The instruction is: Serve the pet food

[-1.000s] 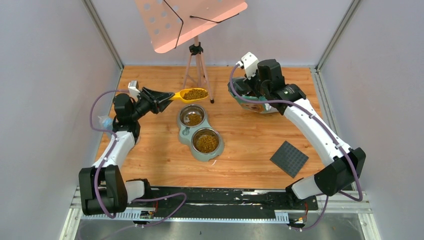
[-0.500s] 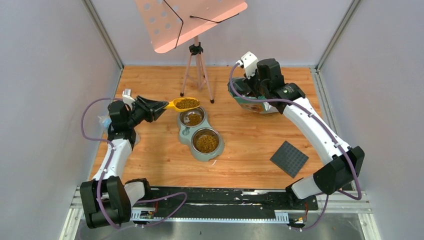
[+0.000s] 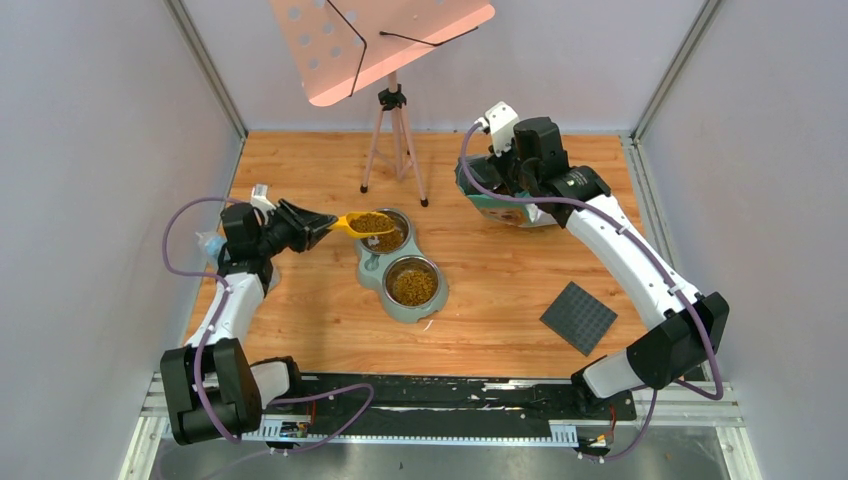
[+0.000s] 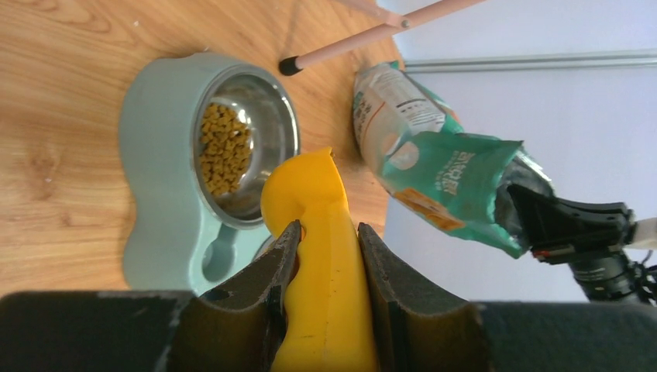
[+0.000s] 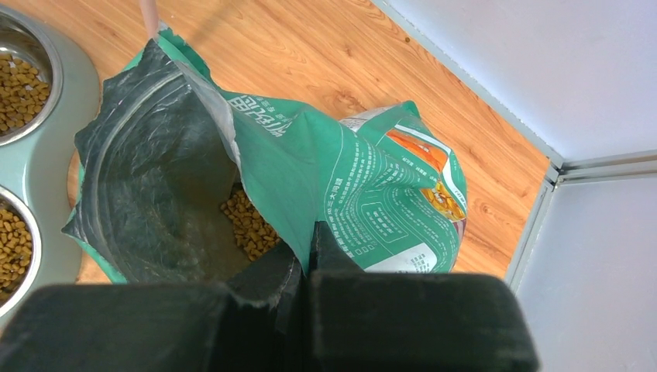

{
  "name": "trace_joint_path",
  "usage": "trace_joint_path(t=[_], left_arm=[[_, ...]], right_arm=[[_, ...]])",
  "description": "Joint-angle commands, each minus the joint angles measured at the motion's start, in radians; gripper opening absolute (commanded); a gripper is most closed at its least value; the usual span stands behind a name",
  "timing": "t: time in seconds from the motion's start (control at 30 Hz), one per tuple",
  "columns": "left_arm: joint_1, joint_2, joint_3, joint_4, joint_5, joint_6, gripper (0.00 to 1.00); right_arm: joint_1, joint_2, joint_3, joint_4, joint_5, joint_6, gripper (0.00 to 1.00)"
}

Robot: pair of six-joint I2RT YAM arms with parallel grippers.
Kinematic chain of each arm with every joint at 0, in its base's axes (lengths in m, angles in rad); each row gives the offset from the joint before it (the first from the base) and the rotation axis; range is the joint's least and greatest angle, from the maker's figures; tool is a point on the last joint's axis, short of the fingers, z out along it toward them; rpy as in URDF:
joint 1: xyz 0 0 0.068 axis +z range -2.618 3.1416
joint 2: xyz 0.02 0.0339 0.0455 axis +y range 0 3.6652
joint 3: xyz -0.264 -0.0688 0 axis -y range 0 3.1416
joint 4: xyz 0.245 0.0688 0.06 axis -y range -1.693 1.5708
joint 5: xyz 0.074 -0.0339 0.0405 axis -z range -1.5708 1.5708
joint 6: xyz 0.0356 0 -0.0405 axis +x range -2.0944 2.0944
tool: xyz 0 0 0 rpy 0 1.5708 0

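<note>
The left tool [image 3: 318, 226] has both fingers closed tight on the flat handle of the yellow plastic scoop [image 3: 362, 222]. It holds the scoop about level, apparently so the heap of small brown pet food [image 3: 372, 219] in it does not spill early. The loaded end hangs over the left rim of the far steel bowl in the grey-green plastic double feeder [image 3: 374, 268] on the wooden table [image 3: 300, 310]. That bowl has only a patch of kibble and the near one is fuller, so I judge the far bowl is next to be filled. Right of the feeder, well apart, sits the teal-green foil bag [image 5: 349, 186] with more kibble inside. The right tool [image 5: 304, 249] is pinched on the bag's upper edge, likely to hold its mouth open.
</note>
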Motion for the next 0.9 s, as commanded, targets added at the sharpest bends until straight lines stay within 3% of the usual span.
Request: trace_joint_path(t=[0.0, 0.47, 0.87], left_arm=[[0.009, 0.004, 0.029, -0.062, -0.006, 0.122, 0.0], [-0.024, 0.036, 0.183, -0.329, -0.149, 0.393, 0.0], [-0.104, 0.116, 0.37, -0.458, -0.203, 0.591, 0.0]], right_arm=[[-0.005, -0.057, 0.025, 0.13, 0.002, 0.027, 0.0], [-0.005, -0.139, -0.012, 0.134, -0.013, 0.039, 0.0], [-0.006, -0.208, -0.038, 0.14, -0.013, 0.022, 0.0]])
